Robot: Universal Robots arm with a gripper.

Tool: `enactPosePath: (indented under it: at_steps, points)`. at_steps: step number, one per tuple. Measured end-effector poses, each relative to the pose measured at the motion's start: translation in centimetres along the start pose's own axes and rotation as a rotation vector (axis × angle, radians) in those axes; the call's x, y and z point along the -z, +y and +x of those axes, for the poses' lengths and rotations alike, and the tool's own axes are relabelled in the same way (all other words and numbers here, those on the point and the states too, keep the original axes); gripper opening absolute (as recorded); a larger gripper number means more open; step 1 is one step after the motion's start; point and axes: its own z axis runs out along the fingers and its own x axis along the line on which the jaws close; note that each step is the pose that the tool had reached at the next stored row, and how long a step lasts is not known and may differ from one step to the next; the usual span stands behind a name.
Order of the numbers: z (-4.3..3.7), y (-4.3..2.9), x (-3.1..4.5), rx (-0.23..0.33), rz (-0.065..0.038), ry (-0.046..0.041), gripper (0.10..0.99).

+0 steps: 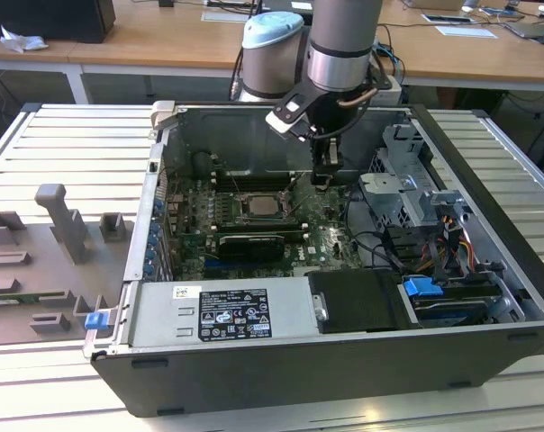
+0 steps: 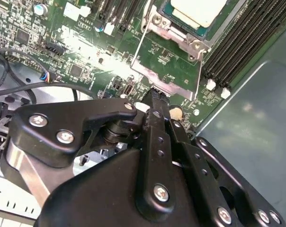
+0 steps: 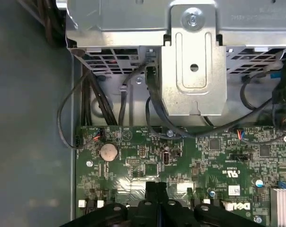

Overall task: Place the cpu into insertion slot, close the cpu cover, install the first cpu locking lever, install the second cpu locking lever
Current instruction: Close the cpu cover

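The cpu [image 1: 257, 206] lies flat in the insertion slot [image 1: 258, 219] on the green board inside the open computer case. In the second wrist view its pale face [image 2: 197, 10] shows, with the silvery cpu cover [image 2: 180, 39] standing open toward my fingers. Thin wire locking levers [image 2: 138, 45] run along the socket's sides; I cannot tell whether they are latched. My gripper [image 1: 324, 176] hangs just above the board on the exterior view's right of the socket. Its black fingers [image 2: 155, 101] are shut together with nothing between them, a short way from the socket's corner.
A metal drive cage [image 3: 192, 61] with cables [image 3: 67, 109] stands beside the board. Long black memory slots [image 2: 237, 47] flank the socket. A coin battery [image 3: 108, 152] sits on the board. A power supply [image 1: 222, 315] fills the case front. Grey fixtures [image 1: 65, 225] stand on the table.
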Motion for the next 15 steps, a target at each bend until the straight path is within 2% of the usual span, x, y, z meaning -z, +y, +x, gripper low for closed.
enactPosePath:
  at_steps: [4, 6, 8, 11, 15]
  points:
    - [-0.01, -0.82, -0.04, 0.000, 0.000, 0.0000, 0.106]
    - [-0.01, -1.61, -0.05, 0.000, 0.000, 0.0000, 0.106]
    - [-0.02, -2.77, -0.06, 0.000, 0.000, 0.0000, 0.106]
    - [-0.02, -3.82, -0.11, 0.000, 0.000, 0.0001, 0.106]
    - [-0.02, -4.60, -0.38, 0.000, 0.000, 0.0000, 0.106]
